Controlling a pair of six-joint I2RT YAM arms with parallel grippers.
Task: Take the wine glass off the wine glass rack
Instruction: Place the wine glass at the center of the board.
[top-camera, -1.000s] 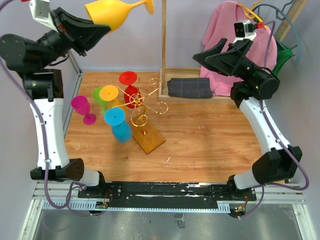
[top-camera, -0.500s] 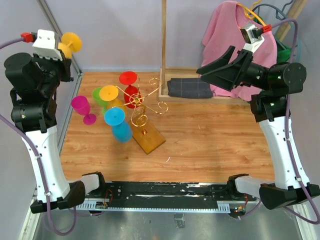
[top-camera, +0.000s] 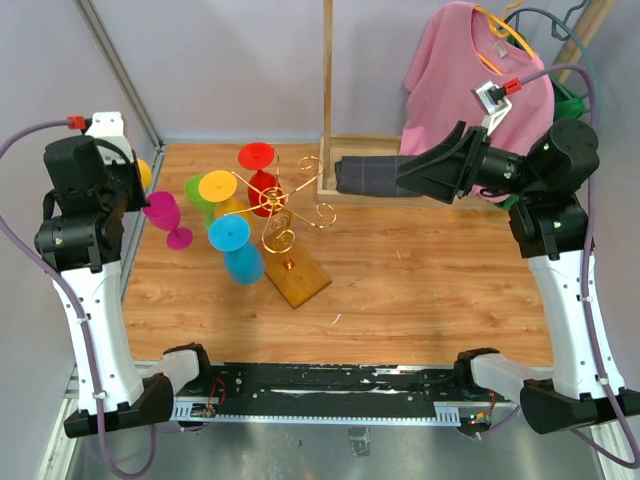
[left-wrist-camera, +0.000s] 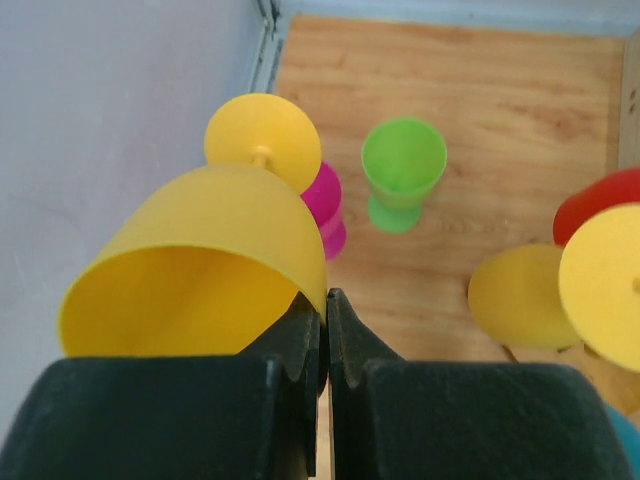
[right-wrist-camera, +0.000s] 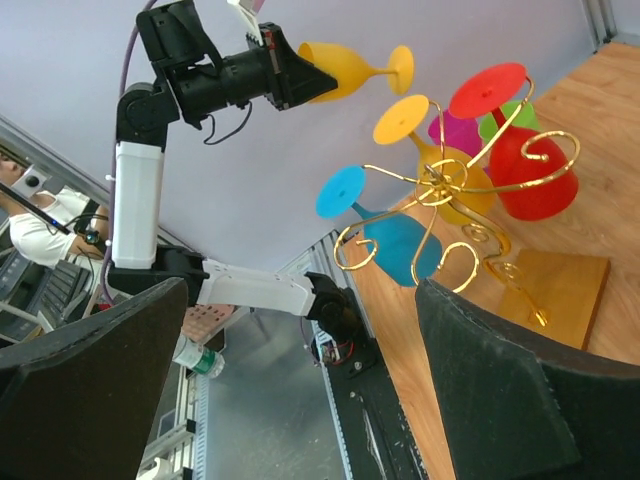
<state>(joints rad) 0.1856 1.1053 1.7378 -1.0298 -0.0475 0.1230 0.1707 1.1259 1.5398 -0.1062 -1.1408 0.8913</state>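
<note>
High on the left side, the left gripper (left-wrist-camera: 325, 330) pinches the rim of a yellow plastic wine glass (left-wrist-camera: 215, 255). Its two black fingers are pressed tight on the thin wall of the cup. That glass is off the gold wire wine glass rack with curly arms (top-camera: 285, 215) and hangs in the air, tipped on its side, with its round foot pointing away from the arm.

Under it, on the wooden table (top-camera: 420, 270), stand a pink wine glass (top-camera: 163, 214) and a green wine glass (left-wrist-camera: 402, 172). I think the yellow glass should go down near them, on a bare bit of wood.

To do this well, the arm should turn the glass so its foot faces down, then go down slowly. It must not bump the pink glass just below. Let go only when the foot sits flat.

On the other side, the right gripper (right-wrist-camera: 300, 390) is spread wide and holds nothing. It points at the rack, where a red one, a blue one and one more yellow one hang. It should wait, well apart.
</note>
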